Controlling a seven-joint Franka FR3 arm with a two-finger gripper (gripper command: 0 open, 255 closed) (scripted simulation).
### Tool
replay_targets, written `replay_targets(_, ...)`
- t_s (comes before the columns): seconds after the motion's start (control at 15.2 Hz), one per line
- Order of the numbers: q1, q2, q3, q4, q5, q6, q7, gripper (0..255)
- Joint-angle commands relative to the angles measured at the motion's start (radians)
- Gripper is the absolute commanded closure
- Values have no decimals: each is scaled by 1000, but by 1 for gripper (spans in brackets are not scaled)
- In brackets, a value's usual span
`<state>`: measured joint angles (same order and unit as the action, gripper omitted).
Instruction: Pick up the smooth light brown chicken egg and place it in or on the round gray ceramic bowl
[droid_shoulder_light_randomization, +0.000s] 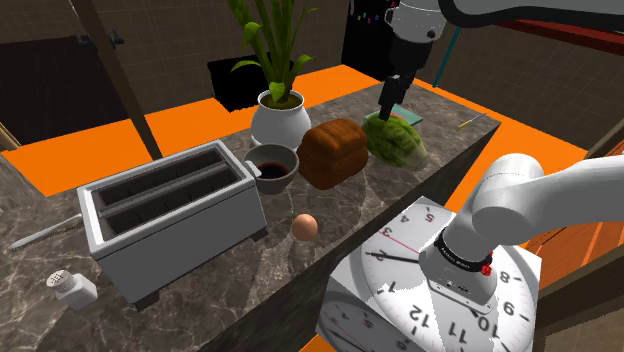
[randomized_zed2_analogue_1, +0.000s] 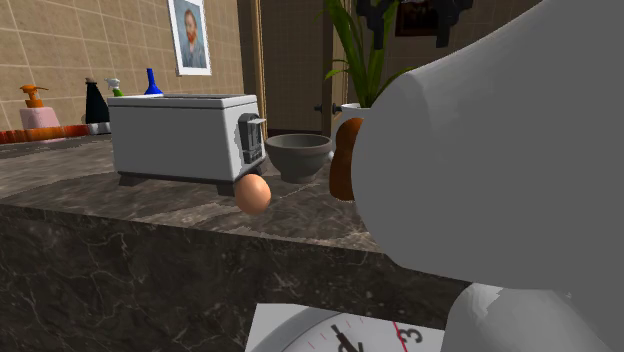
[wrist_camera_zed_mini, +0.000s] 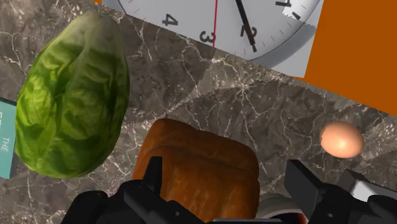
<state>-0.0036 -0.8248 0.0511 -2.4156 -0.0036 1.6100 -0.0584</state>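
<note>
The egg (droid_shoulder_light_randomization: 306, 226), smooth, light brown and oval, lies on its side on a dark marble countertop (droid_shoulder_light_randomization: 235, 285) laced with pale veins. In the shoulder view we see it just off the near corner of a boxy white toaster (droid_shoulder_light_randomization: 170, 215) with two long slots, close to the counter's edge facing the stand (droid_shoulder_light_randomization: 385, 290). The stand is a box wrapped in a clock-face pattern.

The bowl (droid_shoulder_light_randomization: 280, 178) is round, grey and glossy like ceramic, with a dark inside. It sits farther back than the egg and apart from it, between the toaster and a bread loaf (droid_shoulder_light_randomization: 333, 151). The loaf has a rounded top and a rust-brown crust. Behind the bowl stands a white bulbous pot (droid_shoulder_light_randomization: 280, 125) holding a leafy green plant (droid_shoulder_light_randomization: 270, 40).

Beside the loaf lies a crinkled green lettuce (droid_shoulder_light_randomization: 398, 140). A small white salt shaker (droid_shoulder_light_randomization: 72, 288) stands upright near the toaster's other end.

The black gripper (droid_shoulder_light_randomization: 386, 113) hangs above the loaf, well apart from the egg.

In the wrist view its fingers (wrist_camera_zed_mini: 153, 181) stand wide apart and hold nothing. We see the loaf's crust (wrist_camera_zed_mini: 203, 168) below and between them, with the egg (wrist_camera_zed_mini: 341, 139) off to one side.

In the second exterior view the egg (randomized_zed2_analogue_1: 252, 193) rests in front of the toaster (randomized_zed2_analogue_1: 185, 135), and the bowl (randomized_zed2_analogue_1: 298, 158) stands just behind it.
</note>
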Motion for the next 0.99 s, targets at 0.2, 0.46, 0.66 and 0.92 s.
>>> replay_targets(0.2, 18, 35, 28, -46, 57, 56, 47, 0)
replay_targets(0.46, 45, 98, 66, -96, 136, 140, 105, 0)
replay_targets(0.66, 68, 156, 96, -122, 197, 208, 143, 0)
replay_targets(0.92, 102, 251, 136, -141, 279, 304, 187, 0)
